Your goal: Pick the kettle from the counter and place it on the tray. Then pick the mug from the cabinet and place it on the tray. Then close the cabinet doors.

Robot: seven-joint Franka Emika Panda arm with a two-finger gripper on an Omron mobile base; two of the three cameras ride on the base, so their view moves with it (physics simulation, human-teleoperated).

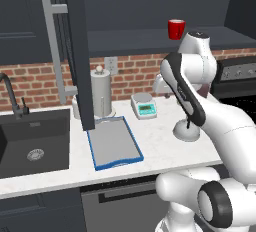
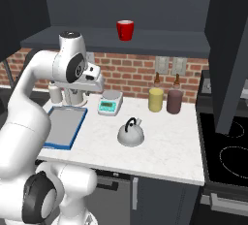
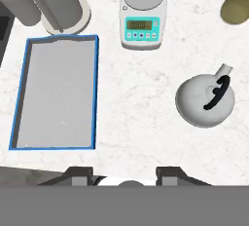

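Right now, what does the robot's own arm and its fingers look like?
The arm is built of glossy white, rounded segments with dark grey bands and round caps at the joints. No cables show on it. In the hand view, the two fingers are small, dark grey blocks with squared tips.

Red brick wall (image 1: 140,73), perhaps tiled

Silver kettle (image 3: 204,100) upright on white counter (image 3: 141,103), apart from empty blue-rimmed tray (image 3: 56,92); red mug (image 2: 125,30) on cabinet shelf (image 2: 160,40)
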